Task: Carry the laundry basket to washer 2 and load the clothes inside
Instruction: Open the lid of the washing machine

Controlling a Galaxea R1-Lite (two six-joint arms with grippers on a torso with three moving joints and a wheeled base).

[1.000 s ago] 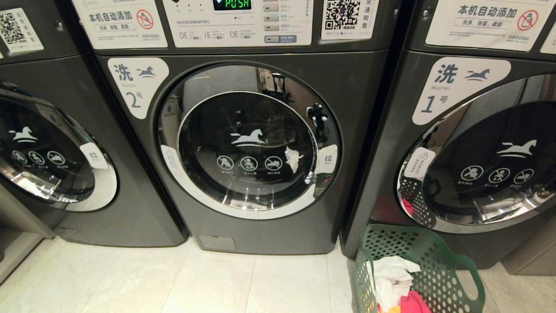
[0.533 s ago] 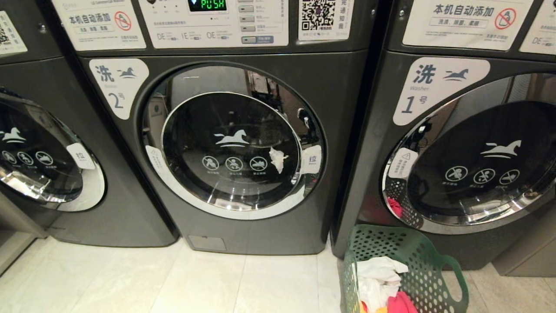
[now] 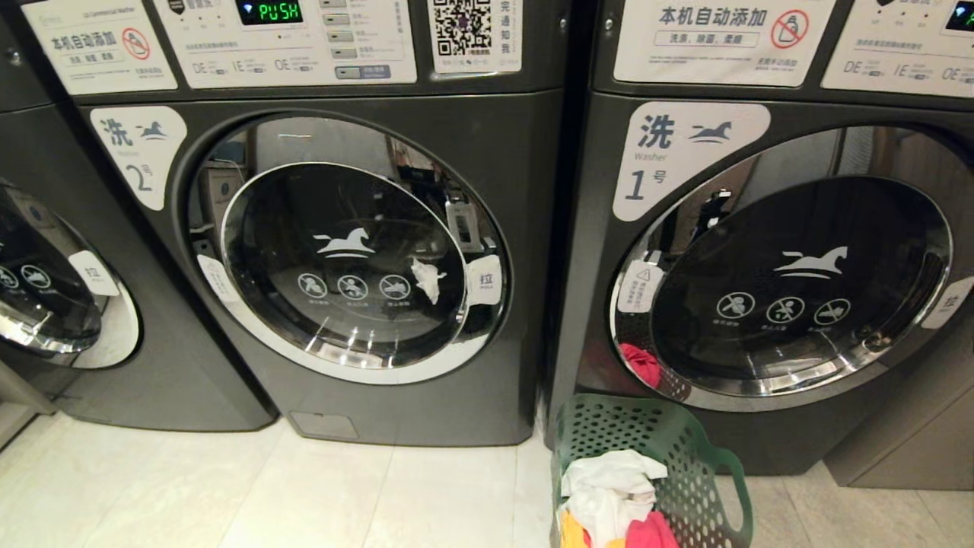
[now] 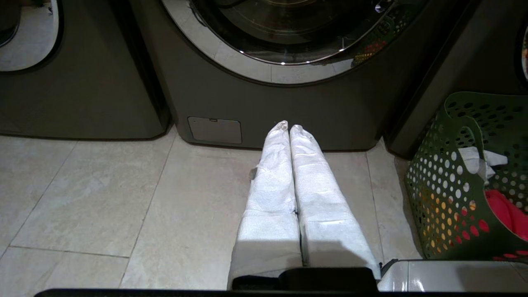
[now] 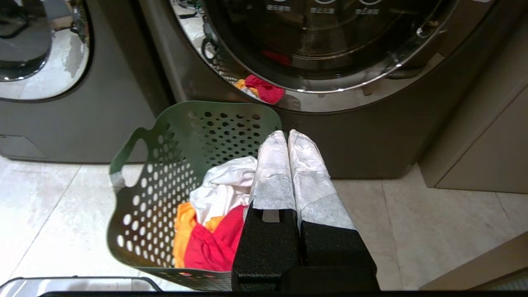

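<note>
Washer 2 (image 3: 342,259) fills the left-centre of the head view, its round chrome-rimmed door closed. The dark green laundry basket (image 3: 689,464) stands on the floor to its right, in front of washer 1 (image 3: 799,281). The clothes (image 3: 609,495) lie inside it: white on top, yellow-orange and pinkish-red below. My left gripper (image 4: 289,128) is shut and empty, low over the tiles in front of washer 2 (image 4: 288,103), with the basket (image 4: 445,185) beside it. My right gripper (image 5: 286,134) is shut and empty above the basket's (image 5: 165,173) rim, next to the clothes (image 5: 222,185).
A third dark washer (image 3: 46,289) stands at the far left. A grey-brown cabinet side (image 3: 898,449) flanks washer 1 on the right. Pale floor tiles (image 3: 304,495) stretch in front of the machines.
The whole head view has slid leftward, so the camera has moved right; washer 1 and the basket now sit further into view. The basket and clothes have not moved on the floor.
</note>
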